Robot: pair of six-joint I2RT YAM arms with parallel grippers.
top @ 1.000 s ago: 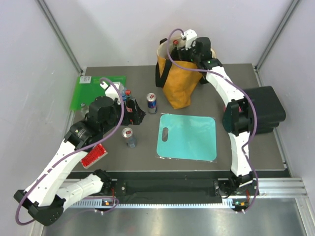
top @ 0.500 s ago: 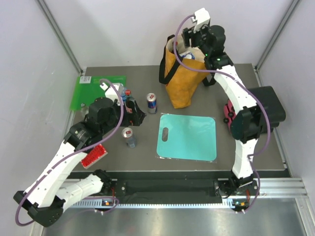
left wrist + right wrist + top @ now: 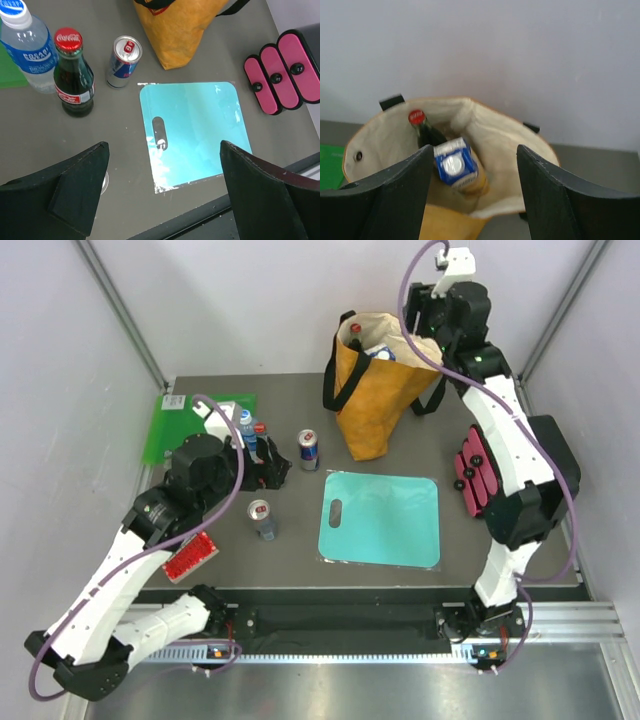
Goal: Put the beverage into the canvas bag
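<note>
Right gripper (image 3: 475, 165) hangs over the mouth of the canvas bag (image 3: 375, 405) with its fingers spread and nothing between them. The left gripper (image 3: 163, 165) is likewise wide and empty, hovering over the table. The bag stands at the back of the table, leaning a bit. It's soft mustard cloth with a pale lining and floppy black straps. Inside, a dark glass bottle (image 3: 422, 131) with a red cap stands against the lining, with a blue-and-white container (image 3: 454, 165) tilted against it; can or carton, cannot tell. Left outside are a glass cola bottle (image 3: 74, 82), a clear plastic water bottle (image 3: 27, 50) just beside it, a slim metal can (image 3: 123, 61) near them, and a second can (image 3: 262, 518) further forward. Risks as I judge them: the limp bag could slump or tip if a finger snags a strap or rim. Another glass bottle dropped in could knock the one inside. Round, smooth cans and bottles standing close together topple easily when one is grabbed. The glossy teal mat (image 3: 195, 130) lies flat and thin and could slide.
</note>
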